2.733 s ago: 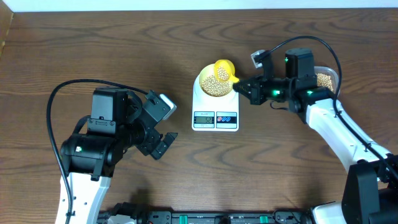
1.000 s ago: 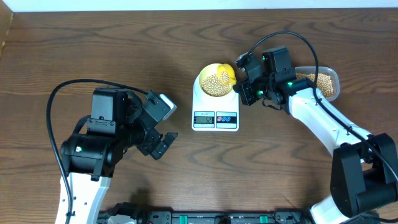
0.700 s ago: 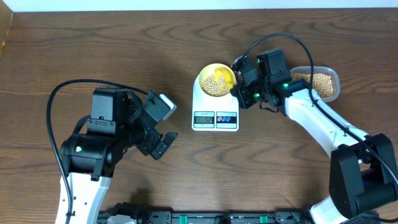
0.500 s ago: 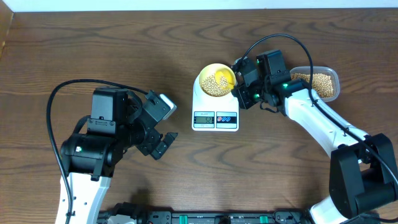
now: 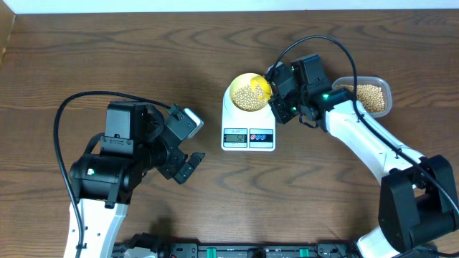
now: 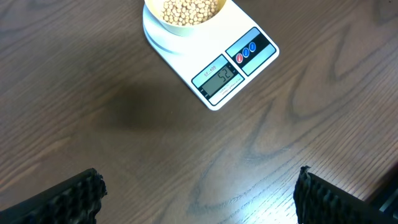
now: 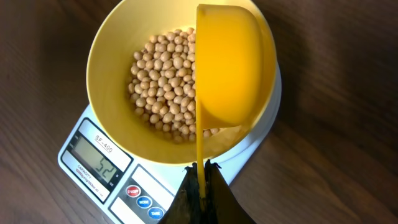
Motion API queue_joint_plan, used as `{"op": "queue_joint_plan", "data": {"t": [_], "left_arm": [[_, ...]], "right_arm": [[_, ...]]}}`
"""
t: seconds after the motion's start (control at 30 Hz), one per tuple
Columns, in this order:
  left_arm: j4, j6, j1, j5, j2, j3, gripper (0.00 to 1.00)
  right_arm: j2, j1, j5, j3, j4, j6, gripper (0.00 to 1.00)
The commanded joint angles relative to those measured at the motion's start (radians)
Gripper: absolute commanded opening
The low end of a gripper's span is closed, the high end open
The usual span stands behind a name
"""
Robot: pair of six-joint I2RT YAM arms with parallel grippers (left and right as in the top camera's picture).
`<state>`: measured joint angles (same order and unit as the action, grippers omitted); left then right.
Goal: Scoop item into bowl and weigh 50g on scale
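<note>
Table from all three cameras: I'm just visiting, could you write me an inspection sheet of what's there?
Surface: brown wood-grain table.
Job's things: bowl of beans sits on the scale; yellow spoon tipped over the bowl; clear tub of more beans nearby.
Clutter: nothing seen.
Grippers: right gripper shut on the spoon's handle; left gripper open, holding nothing.
Cables: black cable loops at the left, another at the right.
Surroundings: pale strip beyond the far edge; cannot tell what.

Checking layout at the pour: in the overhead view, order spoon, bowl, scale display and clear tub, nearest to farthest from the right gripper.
1. spoon, clamped in the right gripper, tipped over the bowl.
2. bowl, under the spoon, on the scale.
3. scale display, on the scale's front edge.
4. clear tub, on the arm's other side, farthest.
</note>
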<state>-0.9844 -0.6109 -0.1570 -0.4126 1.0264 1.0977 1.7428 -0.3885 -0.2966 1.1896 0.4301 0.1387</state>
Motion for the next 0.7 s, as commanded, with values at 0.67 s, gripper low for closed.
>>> {"op": "queue_joint_plan", "data": {"t": [0.67], "left_arm": [[-0.002, -0.017, 0.005, 0.002, 0.000, 0.019, 0.99]], "right_arm": [[0.027, -0.073, 0.050, 0.022, 0.000, 0.060, 0.01]]}}
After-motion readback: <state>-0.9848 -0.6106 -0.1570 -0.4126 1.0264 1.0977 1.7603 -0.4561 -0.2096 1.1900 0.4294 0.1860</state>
